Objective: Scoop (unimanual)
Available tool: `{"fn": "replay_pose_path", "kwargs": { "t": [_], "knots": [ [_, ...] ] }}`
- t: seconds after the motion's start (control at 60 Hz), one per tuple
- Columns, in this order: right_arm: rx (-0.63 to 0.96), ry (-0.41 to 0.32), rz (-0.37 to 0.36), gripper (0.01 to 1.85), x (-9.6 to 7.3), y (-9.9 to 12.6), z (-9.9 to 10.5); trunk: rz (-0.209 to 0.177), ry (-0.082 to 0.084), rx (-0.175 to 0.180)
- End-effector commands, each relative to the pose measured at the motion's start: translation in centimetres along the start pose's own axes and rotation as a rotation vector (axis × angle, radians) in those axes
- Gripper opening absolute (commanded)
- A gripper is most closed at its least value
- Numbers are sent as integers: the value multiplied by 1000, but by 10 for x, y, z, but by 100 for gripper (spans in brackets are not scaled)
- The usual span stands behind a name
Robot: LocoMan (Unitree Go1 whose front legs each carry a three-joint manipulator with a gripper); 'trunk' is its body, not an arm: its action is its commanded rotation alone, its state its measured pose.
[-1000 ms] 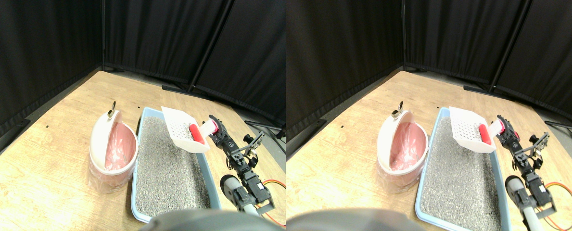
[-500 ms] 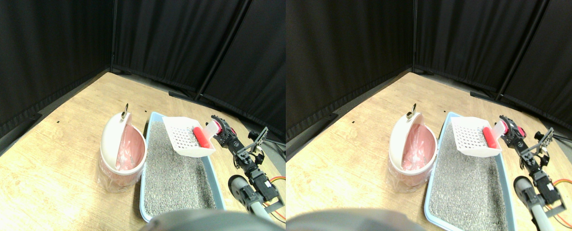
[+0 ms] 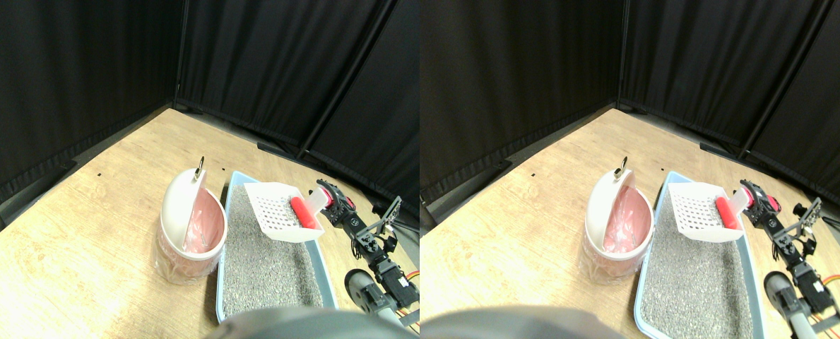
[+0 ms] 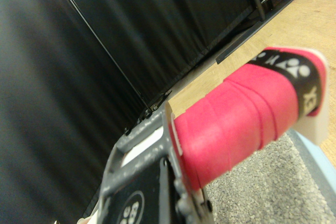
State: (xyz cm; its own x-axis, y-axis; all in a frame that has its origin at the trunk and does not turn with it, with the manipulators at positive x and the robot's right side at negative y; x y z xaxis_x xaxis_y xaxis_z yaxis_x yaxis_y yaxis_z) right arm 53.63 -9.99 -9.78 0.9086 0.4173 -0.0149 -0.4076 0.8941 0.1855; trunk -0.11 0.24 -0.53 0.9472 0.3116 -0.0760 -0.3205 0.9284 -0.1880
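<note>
Now the red piece (image 3: 305,212) is the handle of the white scoop (image 3: 278,212), lifted over the litter tray (image 3: 324,258) beside the pink bin (image 3: 192,226). The claw (image 3: 326,198) seems clamped on the wrapped handle (image 4: 241,119). Keep the scoop level, then tip over the bin.

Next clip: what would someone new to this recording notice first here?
The white slotted scoop stands out, raised above the far end of the blue litter tray. Its red-wrapped handle fills the wrist view, and the right hand sits at that handle. Beside the tray on the wooden floor stands a white bin, lid tipped open on a pink liner.
</note>
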Motion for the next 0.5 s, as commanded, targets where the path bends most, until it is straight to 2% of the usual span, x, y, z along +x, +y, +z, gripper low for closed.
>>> {"fn": "replay_pose_path", "kwargs": {
  "t": [0.017,0.117,0.267,0.5],
  "knots": [
    [-19,-44,52,5,-1,8,9,25,-14,6],
    [-66,-34,85,5,4,12,11,33,-14,3],
    [-122,0,79,5,11,19,12,39,-14,0],
    [-201,41,116,5,21,28,11,40,-12,-3]
  ]
}}
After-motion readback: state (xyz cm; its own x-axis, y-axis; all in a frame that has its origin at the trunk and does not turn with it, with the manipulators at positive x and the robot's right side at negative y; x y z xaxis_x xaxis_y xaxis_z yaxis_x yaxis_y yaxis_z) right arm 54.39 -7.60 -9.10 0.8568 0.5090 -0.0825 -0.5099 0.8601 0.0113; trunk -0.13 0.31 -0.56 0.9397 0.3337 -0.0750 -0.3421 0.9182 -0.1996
